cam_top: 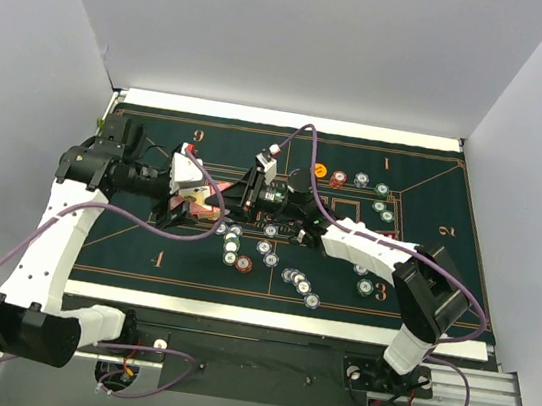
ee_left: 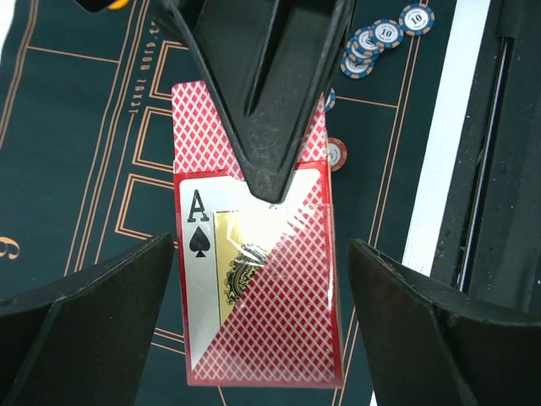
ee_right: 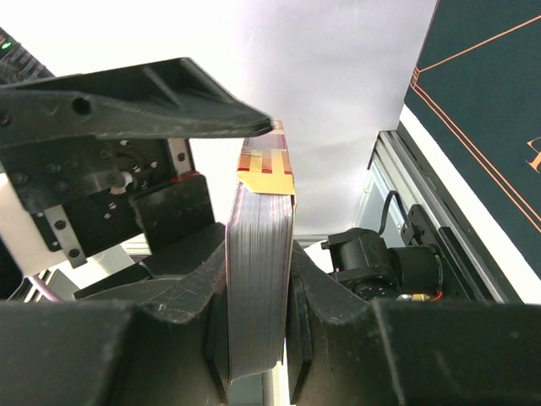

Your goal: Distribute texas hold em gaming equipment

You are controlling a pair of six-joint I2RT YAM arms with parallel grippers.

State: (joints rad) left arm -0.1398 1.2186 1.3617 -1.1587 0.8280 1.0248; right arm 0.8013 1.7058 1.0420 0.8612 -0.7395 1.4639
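One deck of cards (ee_left: 270, 330) is the item in hand, and you will find it over the left-centre of the green mat (cam_top: 115, 232), between the two arms. Your right gripper (ee_right: 258, 338) is clamped on it: that wrist's view shows the stack edge-on, pinched between the two fingers. In the left wrist's view you see the deck's broad face, a red diamond pattern with an ace of spades panel, and one black finger (ee_left: 262, 110) of the right gripper lying over its upper half. Your left gripper (ee_left: 262, 355) stands spread wide, one finger on each side of the deck's lower half. Mat shows between the deck and the finger on the right of that view; on the other side you cannot tell whether finger and deck touch. Many poker chips (cam_top: 298, 283) lie loose on the mat to the right of the deck, in small clusters near the middle and along the right-hand gold lines. An orange disc (cam_top: 320, 171) lies just beside a red chip (cam_top: 338, 179) toward the far edge. A few chips marked 10 (ee_left: 376, 38) lie near the white border strip (ee_left: 439, 152).
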